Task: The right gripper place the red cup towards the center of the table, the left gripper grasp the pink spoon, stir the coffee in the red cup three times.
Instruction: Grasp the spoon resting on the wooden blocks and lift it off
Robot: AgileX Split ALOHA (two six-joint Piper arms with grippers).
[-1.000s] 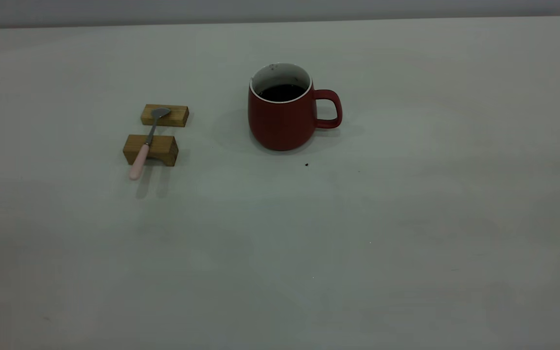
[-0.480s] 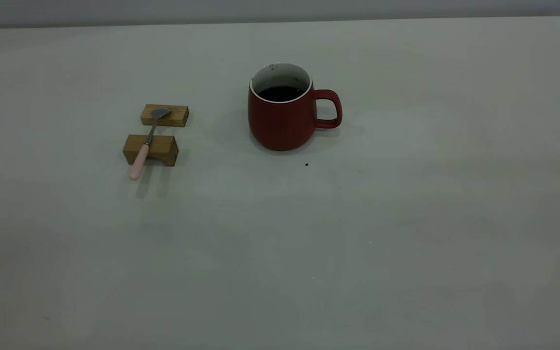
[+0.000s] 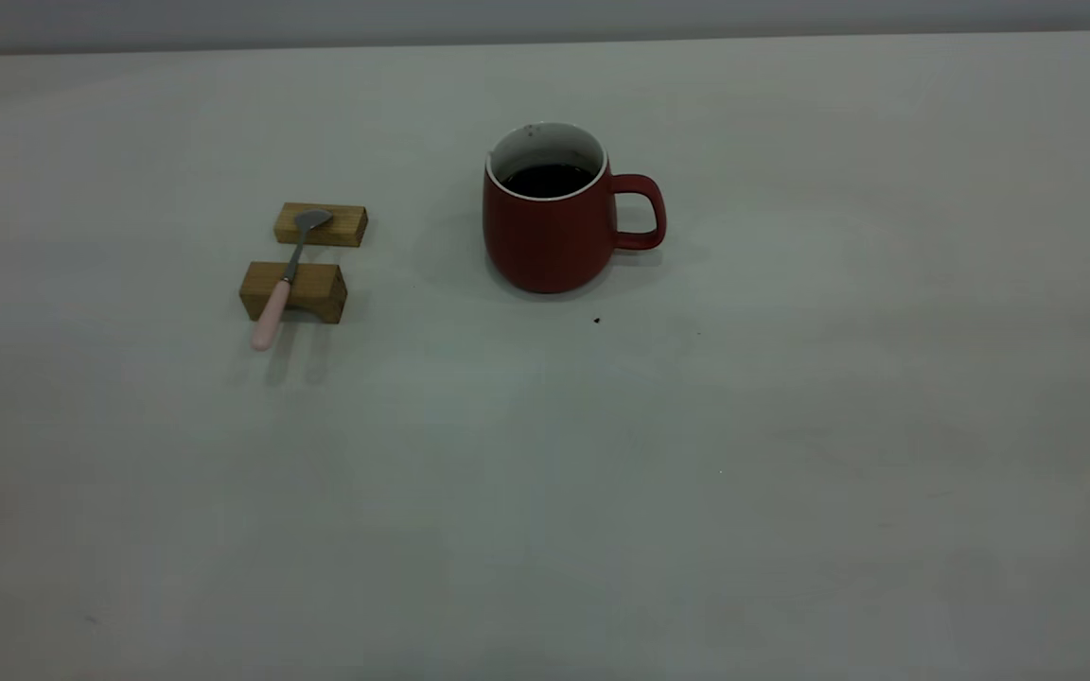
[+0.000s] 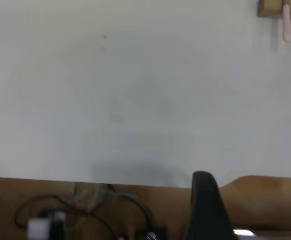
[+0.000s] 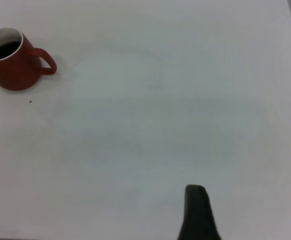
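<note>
Left gripper (image 4: 207, 210): only one dark finger shows in the left wrist view, over the near edge of the table (image 4: 135, 100); whether the fingers stand apart or together cannot be determined. It holds nothing visible and is well apart from the pink spoon (image 4: 287, 22), which appears far off at the corner of that view.

Right gripper (image 5: 197, 212): likewise a single dark finger shows in the right wrist view, above bare table surface; its opening cannot be determined. It is well apart from the red cup (image 5: 14, 60). Neither gripper appears in the exterior view.

Pink spoon (image 3: 282, 281): lies across two tan wooden blocks (image 3: 294, 291), metal bowl resting on the far block, neck crossing the near block, pink handle overhanging the near block toward the camera. It sits on the left portion of the table (image 3: 791, 426).

Red cup (image 3: 550, 222): stands upright near the middle of the table, toward the far side, handle pointing to the right. It is well apart from the blocks.

Coffee (image 3: 547, 179): dark liquid visible inside the cup, level below the white rim.

A small dark speck (image 3: 596, 321) lies on the table just in front of the cup.
</note>
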